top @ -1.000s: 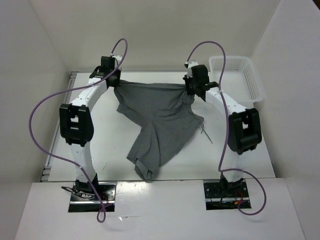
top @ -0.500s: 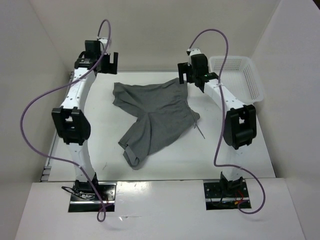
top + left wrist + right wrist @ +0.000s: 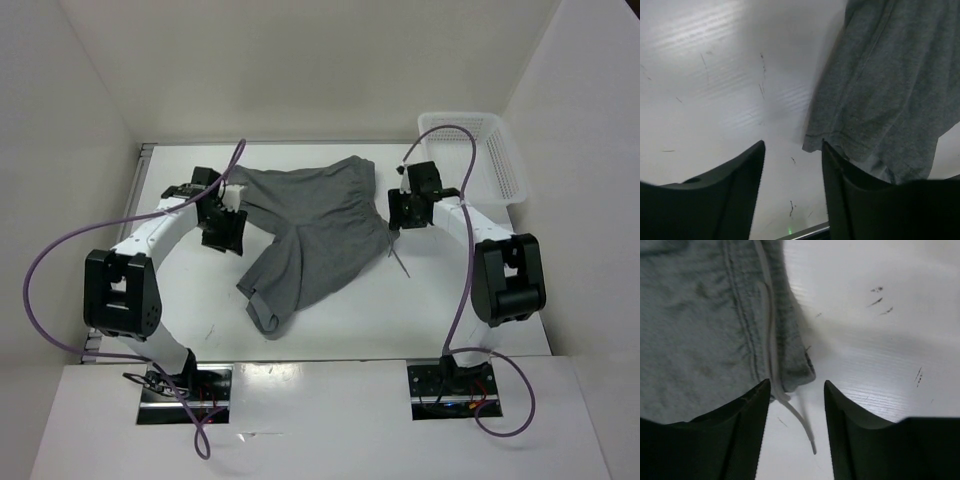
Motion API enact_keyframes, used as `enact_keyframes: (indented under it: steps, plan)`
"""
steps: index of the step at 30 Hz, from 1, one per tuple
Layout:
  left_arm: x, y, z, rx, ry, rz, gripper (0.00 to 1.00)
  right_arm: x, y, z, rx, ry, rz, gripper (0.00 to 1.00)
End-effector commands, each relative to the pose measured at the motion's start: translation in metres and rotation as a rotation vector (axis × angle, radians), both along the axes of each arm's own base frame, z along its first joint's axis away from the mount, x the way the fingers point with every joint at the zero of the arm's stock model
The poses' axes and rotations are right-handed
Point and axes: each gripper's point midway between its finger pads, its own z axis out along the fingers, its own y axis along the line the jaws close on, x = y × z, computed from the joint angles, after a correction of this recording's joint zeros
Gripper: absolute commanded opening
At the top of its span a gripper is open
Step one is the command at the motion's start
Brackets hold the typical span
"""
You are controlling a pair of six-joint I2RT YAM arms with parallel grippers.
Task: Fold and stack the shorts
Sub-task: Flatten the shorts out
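the grey shorts (image 3: 315, 230) lie spread on the white desk (image 3: 480, 300), around its middle and a little toward 12 o'clock. the waistband (image 3: 305, 180) runs along the 3 o'clock side. one leg (image 3: 265, 300) stretches toward 7 o'clock, with its cuffed hem nearest the arm bases. the cloth is loose and creased, not folded. a thin drawstring (image 3: 400, 262) trails off the 3 o'clock edge of the shorts onto bare desk.

the left gripper (image 3: 224, 230) sits low at the 9 o'clock edge of the shorts, just beside the cloth. in the left wrist view its two dark fingers (image 3: 735, 187) stand apart with only scuffed desk between them. a grey hem corner lies just off the right-hand finger, and whether it touches that finger cannot be told. the gripper holds nothing.

the right gripper (image 3: 408, 212) sits at the 3 o'clock edge of the shorts, by the waistband end. in the right wrist view its fingers are apart too. the stitched edge of the shorts lies toward 10 o'clock in that view, and the pale drawstring runs down through the gap between the fingers. nothing is clamped there.

a white mesh basket (image 3: 508, 152) stands in the desk's 2 o'clock corner, well apart from the shorts. a purple cable (image 3: 60, 245) loops from each arm.
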Motion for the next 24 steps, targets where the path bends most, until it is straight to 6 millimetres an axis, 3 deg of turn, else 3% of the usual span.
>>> enact_keyframes:
  steps: [1, 2, 7, 9, 12, 14, 20, 24]
  plan:
    - [-0.006, -0.010, 0.002, -0.076, 0.015, -0.020, 0.60, -0.003, -0.001, -0.012, 0.030, 0.033, -0.023, 0.54]
    - [-0.012, -0.013, -0.005, -0.093, 0.051, -0.027, 0.66, -0.007, -0.002, -0.021, 0.025, 0.057, -0.024, 0.60]
    - [-0.038, -0.031, -0.029, -0.153, 0.164, -0.073, 0.78, -0.002, -0.001, -0.036, 0.022, 0.073, -0.024, 0.60]
    - [-0.041, -0.039, -0.031, -0.183, 0.182, -0.092, 0.80, 0.002, 0.000, -0.042, 0.021, 0.080, -0.024, 0.61]
    - [-0.049, -0.044, -0.048, -0.164, 0.234, -0.111, 0.81, 0.005, 0.007, -0.045, 0.048, 0.090, -0.004, 0.62]
    - [-0.052, -0.040, -0.056, -0.122, 0.248, -0.109, 0.81, 0.004, 0.007, -0.048, 0.052, 0.101, -0.012, 0.64]
    - [-0.064, -0.058, -0.069, -0.113, 0.312, -0.170, 0.73, -0.001, 0.006, -0.049, 0.066, 0.111, 0.002, 0.64]
    - [-0.069, -0.063, -0.089, -0.094, 0.401, -0.183, 0.57, -0.009, 0.023, -0.049, 0.140, 0.131, 0.081, 0.54]
